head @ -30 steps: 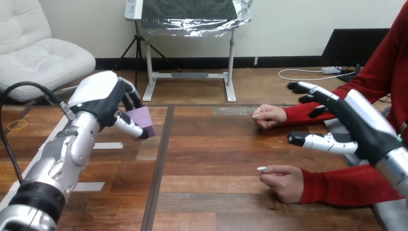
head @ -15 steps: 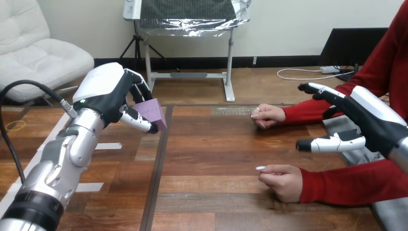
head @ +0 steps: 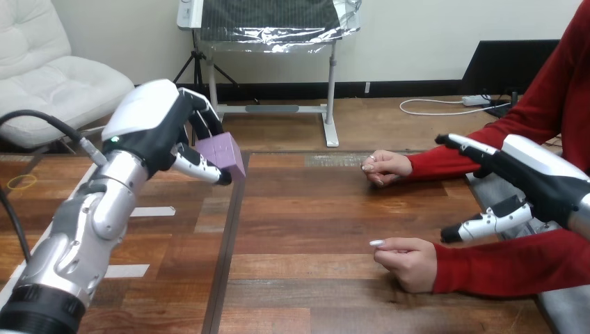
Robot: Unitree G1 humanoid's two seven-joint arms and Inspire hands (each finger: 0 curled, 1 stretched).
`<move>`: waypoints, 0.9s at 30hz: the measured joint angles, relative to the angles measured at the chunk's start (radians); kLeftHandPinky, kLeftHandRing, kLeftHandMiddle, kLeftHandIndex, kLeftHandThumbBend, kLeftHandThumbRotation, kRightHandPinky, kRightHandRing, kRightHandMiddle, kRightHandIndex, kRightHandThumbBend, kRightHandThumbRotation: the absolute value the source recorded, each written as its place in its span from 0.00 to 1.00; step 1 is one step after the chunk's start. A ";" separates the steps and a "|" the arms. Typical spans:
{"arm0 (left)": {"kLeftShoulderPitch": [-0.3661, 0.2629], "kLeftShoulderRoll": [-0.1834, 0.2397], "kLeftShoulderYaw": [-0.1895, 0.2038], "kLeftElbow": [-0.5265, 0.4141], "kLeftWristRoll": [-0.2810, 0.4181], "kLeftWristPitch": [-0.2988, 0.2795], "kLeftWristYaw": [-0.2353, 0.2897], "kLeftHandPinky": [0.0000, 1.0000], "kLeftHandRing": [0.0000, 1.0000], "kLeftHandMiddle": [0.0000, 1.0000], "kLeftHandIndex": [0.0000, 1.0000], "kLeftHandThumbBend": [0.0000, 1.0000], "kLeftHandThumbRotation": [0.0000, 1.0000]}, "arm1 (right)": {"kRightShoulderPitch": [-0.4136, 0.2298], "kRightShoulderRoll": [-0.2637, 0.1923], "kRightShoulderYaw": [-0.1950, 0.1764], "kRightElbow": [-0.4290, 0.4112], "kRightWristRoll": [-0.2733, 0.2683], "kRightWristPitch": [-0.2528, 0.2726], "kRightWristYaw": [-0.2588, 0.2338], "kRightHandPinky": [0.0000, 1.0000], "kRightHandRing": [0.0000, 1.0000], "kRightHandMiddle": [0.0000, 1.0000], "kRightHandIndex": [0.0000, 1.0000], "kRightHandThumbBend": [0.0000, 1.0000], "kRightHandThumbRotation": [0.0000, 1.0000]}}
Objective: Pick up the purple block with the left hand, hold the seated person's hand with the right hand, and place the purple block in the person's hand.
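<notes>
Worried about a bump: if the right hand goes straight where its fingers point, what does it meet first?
Likely the person's farther hand on the table; the right hand seems raised, so it might pass above. Depth is unclear.

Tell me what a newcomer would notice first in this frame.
The left hand, raised at the view's left, grips the purple block above the table. At the view's right, the right hand hovers open, apart from the person's farther hand and the person's nearer hand, both resting curled on the wood.
</notes>
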State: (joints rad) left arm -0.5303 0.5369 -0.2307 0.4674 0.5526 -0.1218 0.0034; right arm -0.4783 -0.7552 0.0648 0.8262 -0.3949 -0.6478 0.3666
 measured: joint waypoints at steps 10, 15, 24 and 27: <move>0.024 0.002 0.029 -0.077 -0.010 0.008 -0.024 0.24 0.29 0.38 0.44 0.70 0.00 | -0.040 -0.005 0.061 0.050 -0.061 0.037 0.014 0.97 0.95 0.94 0.96 1.00 0.34; 0.035 0.002 0.040 -0.111 -0.012 0.008 -0.032 0.24 0.29 0.38 0.44 0.70 0.00 | -0.053 -0.005 0.087 0.077 -0.081 0.038 0.014 0.96 0.93 0.93 0.94 1.00 0.33; 0.049 0.002 0.053 -0.163 -0.016 0.009 -0.047 0.22 0.27 0.36 0.43 0.70 0.00 | -0.077 -0.005 0.128 0.129 -0.118 0.039 0.014 0.94 0.90 0.91 0.92 1.00 0.35; 0.050 0.002 0.054 -0.172 -0.016 0.009 -0.049 0.21 0.26 0.36 0.43 0.71 0.00 | -0.082 -0.005 0.137 0.142 -0.128 0.040 0.014 0.94 0.90 0.90 0.91 1.00 0.37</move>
State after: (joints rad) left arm -0.4803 0.5393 -0.1771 0.2954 0.5366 -0.1133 -0.0456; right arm -0.5606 -0.7599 0.2014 0.9679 -0.5227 -0.6075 0.3810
